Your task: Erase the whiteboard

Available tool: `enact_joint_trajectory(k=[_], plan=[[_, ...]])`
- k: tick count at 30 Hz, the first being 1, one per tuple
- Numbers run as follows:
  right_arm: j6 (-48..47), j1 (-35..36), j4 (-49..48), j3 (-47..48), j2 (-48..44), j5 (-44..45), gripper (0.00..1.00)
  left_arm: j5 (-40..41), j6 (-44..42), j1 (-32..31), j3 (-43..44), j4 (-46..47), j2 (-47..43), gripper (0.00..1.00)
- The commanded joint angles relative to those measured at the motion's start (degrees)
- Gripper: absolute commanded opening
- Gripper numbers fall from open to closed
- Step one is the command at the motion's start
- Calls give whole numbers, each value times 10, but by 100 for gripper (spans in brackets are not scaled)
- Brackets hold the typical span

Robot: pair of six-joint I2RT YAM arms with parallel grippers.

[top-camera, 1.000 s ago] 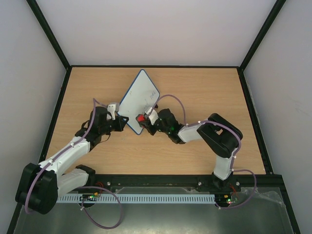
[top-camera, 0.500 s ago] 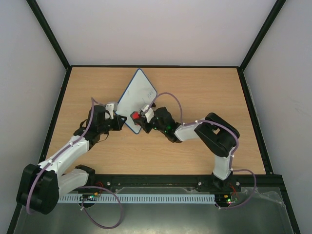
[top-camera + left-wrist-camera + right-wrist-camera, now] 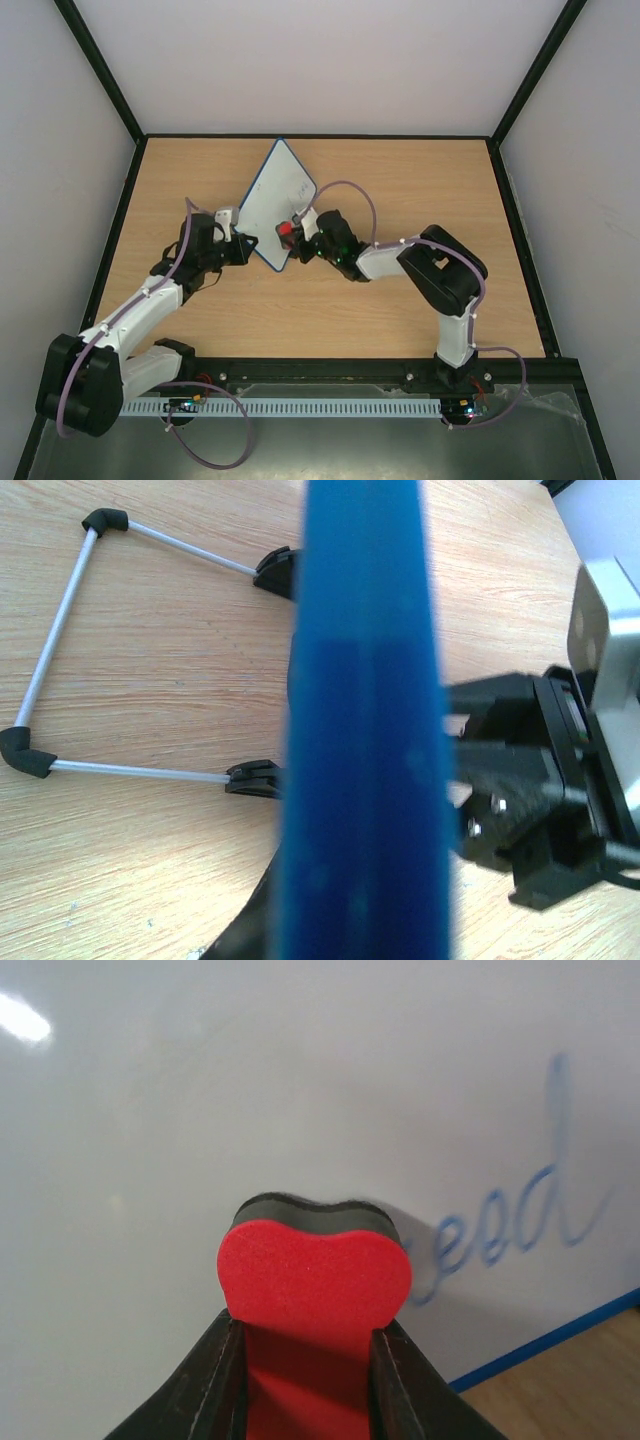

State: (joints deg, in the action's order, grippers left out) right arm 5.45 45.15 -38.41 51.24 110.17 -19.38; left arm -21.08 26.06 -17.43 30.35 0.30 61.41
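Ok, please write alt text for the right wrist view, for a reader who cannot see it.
The right gripper holds a red eraser at the whiteboard, beside blue handwriting not yet wiped. A strip of wooden table shows at bottom right.

hidden, cropped and unreadable parts, three views

whiteboard (image 3: 279, 202): in the left wrist view only its blue rim shows, edge-on, badly blurred, cut off top and bottom; in the right wrist view its face overruns every edge but the lower right corner. handwriting (image 3: 520, 1215): soft blue script, start covered by the eraser (image 3: 313, 1270), word not legible; in the top view too small to read. eraser: lower end cropped by the frame bottom, as are the right fingers (image 3: 205, 1390). left gripper (image 3: 247, 242): fingers hidden behind the blurred rim. wire stand (image 3: 60, 650): far side hidden by the rim. black hardware (image 3: 530, 790): cut by the right edge, owner unclear.
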Motion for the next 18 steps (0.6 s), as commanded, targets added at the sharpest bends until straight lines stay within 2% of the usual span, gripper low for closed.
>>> enact_joint_trajectory(k=[1, 9, 13, 18], plan=[[75, -7, 106, 74, 10, -6, 2, -116, 61, -14, 11, -50, 10, 2], [202, 32, 183, 78, -17, -78, 2, -114, 78, -14, 12, -34, 21, 2], [280, 38, 186, 48, -1, -76, 2, -111, 85, -14, 13, -28, 20, 3], [328, 37, 209, 56, 48, -72, 2, -112, 90, -14, 15, -20, 20, 2]])
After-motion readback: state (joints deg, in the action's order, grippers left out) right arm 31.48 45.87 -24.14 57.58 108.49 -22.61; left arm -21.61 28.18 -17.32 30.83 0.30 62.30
